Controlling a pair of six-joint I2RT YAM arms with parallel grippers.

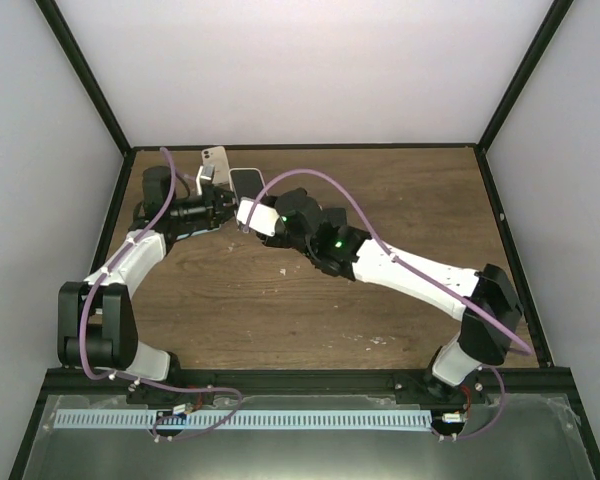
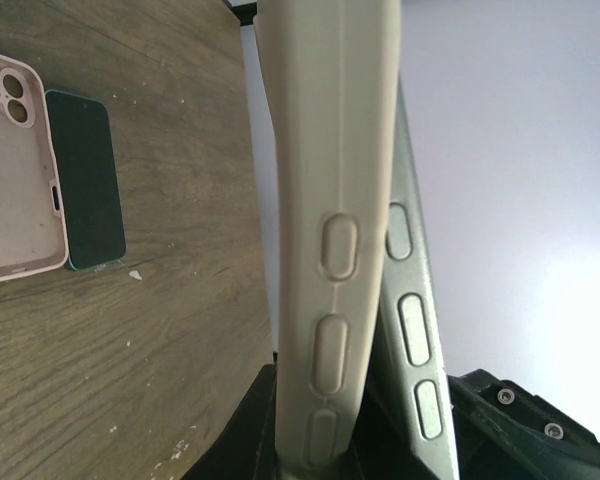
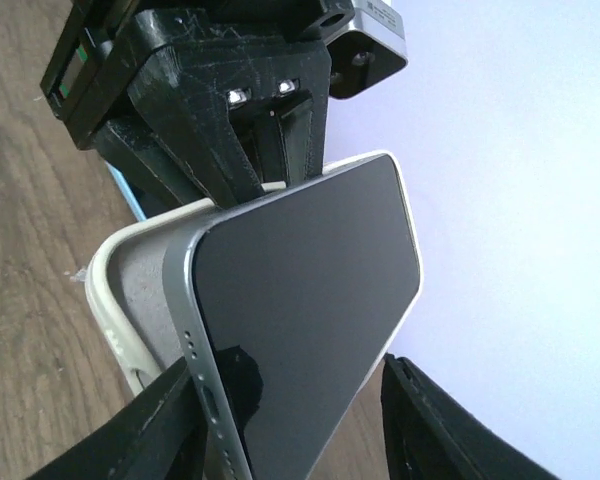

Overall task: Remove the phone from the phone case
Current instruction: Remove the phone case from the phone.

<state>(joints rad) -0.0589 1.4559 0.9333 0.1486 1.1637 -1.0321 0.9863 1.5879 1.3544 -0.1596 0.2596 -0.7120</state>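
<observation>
Phone [image 3: 300, 290] is sitting partly out of the cream phone case [image 3: 130, 290], both held up off the bench [image 2: 180, 330] toward the back left. Left fingers [image 3: 300, 140] are together on one long side of the case, clamping it. Left wrist view is showing the phone's button edge splaying away from the case's side wall, so that long edge is looking free while the end opposite the port is looking seated. Right fingers [image 3: 170, 420] are straddling the phone's freed end, one on the screen side, one on the back side; can't tell whether they're biting or just bracketing it. Handling guess: phone is rigid, glass-faced, slick on the rails, fairly heavy for a pinch; case is soft and springy, likely flexing and snapping back. Gripping across both side rails near the freed end, off the glass, is looking safest. Pink case [image 2: 15, 180] and dark green phone [image 2: 85, 180] are lying side by side on the bench, touching, not involved
</observation>
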